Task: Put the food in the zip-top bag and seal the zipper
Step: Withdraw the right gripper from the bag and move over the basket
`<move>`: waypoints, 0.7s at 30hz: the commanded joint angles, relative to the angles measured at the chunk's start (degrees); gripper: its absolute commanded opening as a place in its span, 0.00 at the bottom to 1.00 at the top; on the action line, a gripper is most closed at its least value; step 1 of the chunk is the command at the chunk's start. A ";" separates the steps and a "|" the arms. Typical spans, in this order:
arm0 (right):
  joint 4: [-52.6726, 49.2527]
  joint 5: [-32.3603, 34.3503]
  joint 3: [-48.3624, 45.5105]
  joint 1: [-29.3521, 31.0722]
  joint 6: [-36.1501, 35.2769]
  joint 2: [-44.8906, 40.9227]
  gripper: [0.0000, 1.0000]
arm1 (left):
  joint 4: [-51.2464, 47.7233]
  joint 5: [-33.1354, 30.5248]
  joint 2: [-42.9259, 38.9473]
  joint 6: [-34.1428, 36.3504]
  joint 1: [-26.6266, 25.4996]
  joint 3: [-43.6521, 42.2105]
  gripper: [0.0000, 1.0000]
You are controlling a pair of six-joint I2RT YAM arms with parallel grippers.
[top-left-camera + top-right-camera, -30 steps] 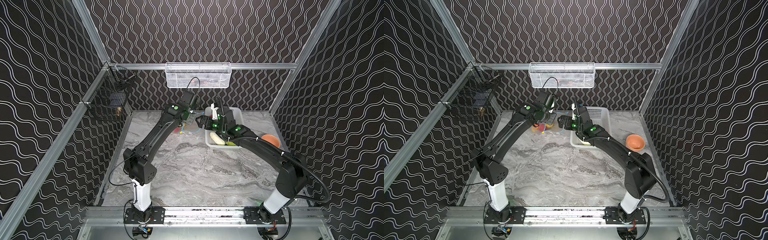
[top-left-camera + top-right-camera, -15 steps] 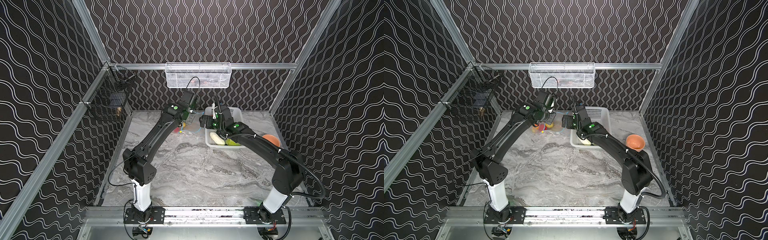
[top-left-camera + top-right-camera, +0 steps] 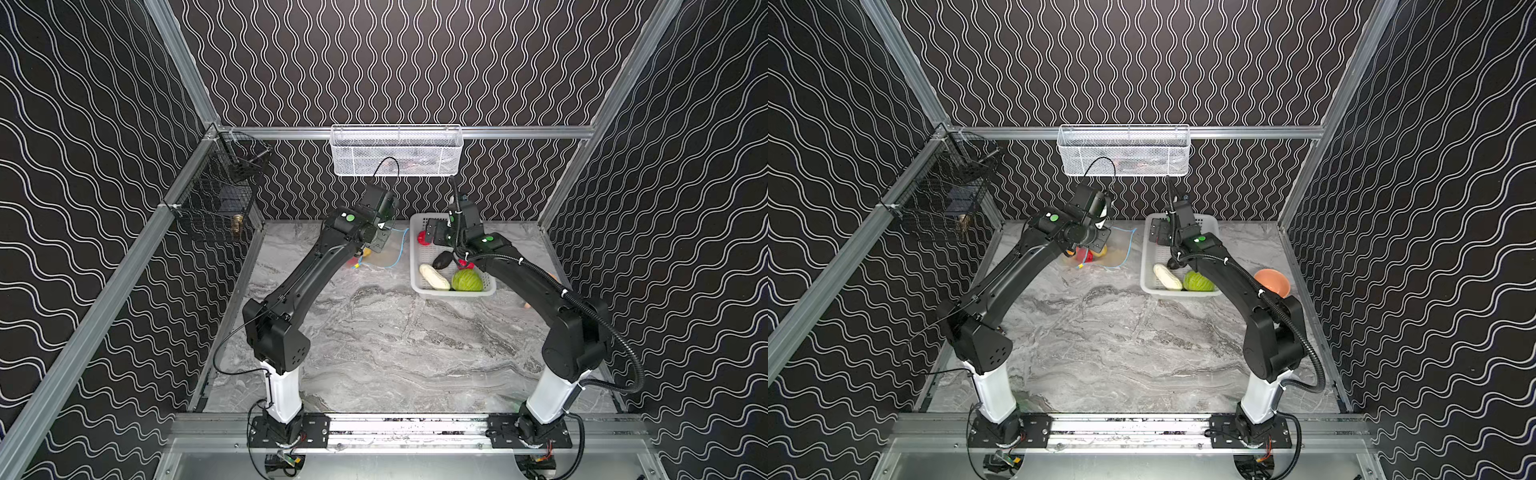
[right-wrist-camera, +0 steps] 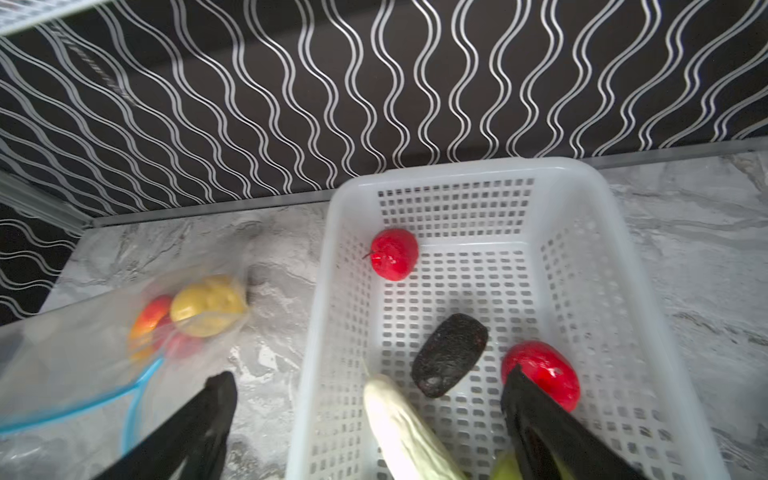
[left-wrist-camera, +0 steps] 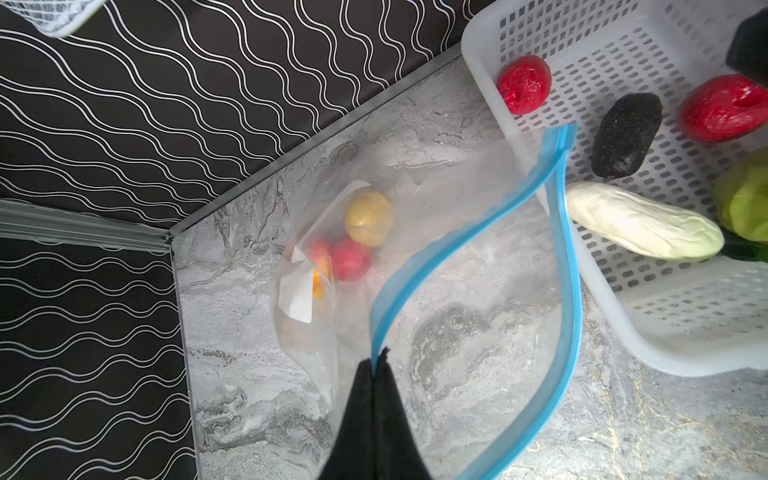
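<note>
So, working from the front: the near half of the bench (image 3: 374,353) is bare marble, and everything is happening toward the back.

First thing you hit is the white perforated basket (image 3: 453,293), with the green cabbage (image 3: 467,280) and the white long vegetable (image 3: 434,276) at its near end. Behind those sit the dark oval (image 4: 451,353) and two red pieces (image 4: 544,370) (image 4: 394,254). The right arm's (image 3: 532,282) jaws hang wide apart and empty above the basket. In the right wrist view one finger is over the nearer red piece and the other is outside the basket wall on the bag side.

Just beside the basket is the zip-top bag (image 5: 457,249), lying on the bench. The left arm's (image 3: 299,286) jaws are pinched together on one lip of the zipper (image 5: 569,291), lifting it so the mouth gapes. A yellow potato (image 5: 369,216), a red piece (image 5: 350,258) and a yellow-orange fruit (image 5: 319,266) are already in the far end.

My read is it's mid-loading, three in and five to go. Next move looks like dropping those open jaws onto one basket piece, probably the red one or the dark oval, then carrying it across into the held-open mouth. Sealing has to wait.
</note>
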 commanded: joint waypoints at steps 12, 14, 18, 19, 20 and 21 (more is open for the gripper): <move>-12.82 -15.85 13.94 -8.84 -2.60 12.12 0.99 | -0.03 -1.56 0.41 -0.21 0.04 1.63 0.00; -12.63 -16.82 14.49 -8.99 -4.29 13.27 0.99 | -0.48 -1.21 0.73 0.04 -0.01 2.08 0.00; -13.34 -18.28 16.60 -9.45 -5.76 16.09 0.99 | -0.66 -1.45 1.04 -0.24 -0.01 2.06 0.00; -13.07 -18.70 16.80 -9.52 -6.21 16.53 0.99 | -0.66 -1.41 0.97 -0.26 -0.01 1.98 0.00; -12.75 -18.89 16.82 -9.61 -6.59 16.86 0.99 | -0.58 -1.27 0.95 -0.26 -0.01 1.91 0.00; -12.19 -18.85 16.61 -9.61 -7.04 17.13 0.99 | -0.57 -1.14 0.88 -0.21 -0.05 1.79 0.00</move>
